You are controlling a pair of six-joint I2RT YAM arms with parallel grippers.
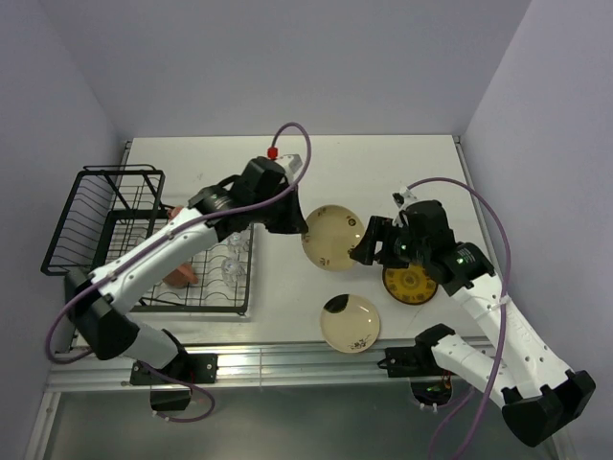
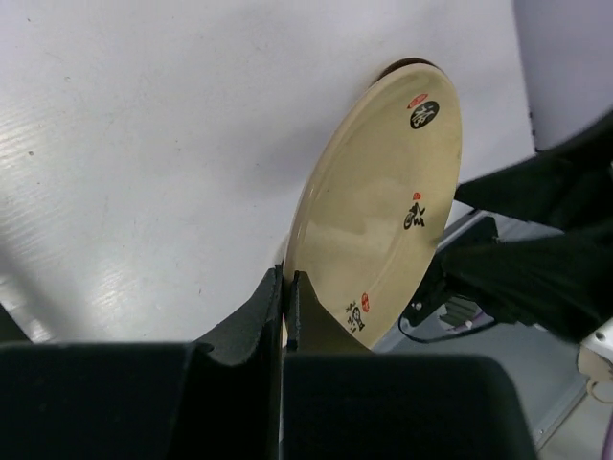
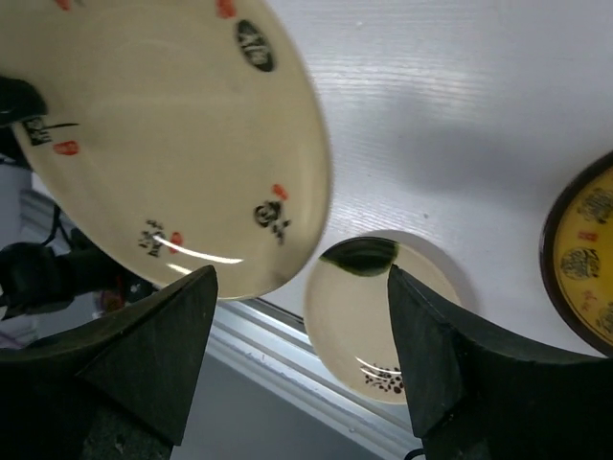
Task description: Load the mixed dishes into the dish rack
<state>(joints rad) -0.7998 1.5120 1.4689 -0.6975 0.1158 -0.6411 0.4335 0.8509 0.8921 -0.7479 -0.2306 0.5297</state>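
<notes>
Looking down in the top view: left gripper [image 1: 292, 222] pinches the cream plate [image 1: 332, 237] at its left rim. Rack [image 1: 144, 240] stands just left of that plate, with a pink mug [image 1: 180, 276] and glasses [image 1: 230, 264] on its grid. Right gripper [image 1: 369, 244] sits just off the plate's right rim, fingers spread, holding nothing. Yellow plate [image 1: 410, 284] lies right of the plate and nearer the bases. Second cream plate [image 1: 350, 323] lies nearer again. Both rest flat on the table [image 1: 383, 163].

Left wrist view: fingers [image 2: 254, 316] closed narrow on the plate's rim. Plate tilted up on edge. Grip looks shallow.

Right wrist view: fingers [image 3: 163, 355] wide apart. The plate hangs above and left of the gap, untouched, with the other two plates below and beyond it.

Judgement: the step in hand is passing this plate to the right gripper. A shallow rim pinch may let it pivot, so move slowly and hold it upright. Line its edge with the right fingers and hold until they grip it, then release. Right arm is best brought to the plate to take it.
</notes>
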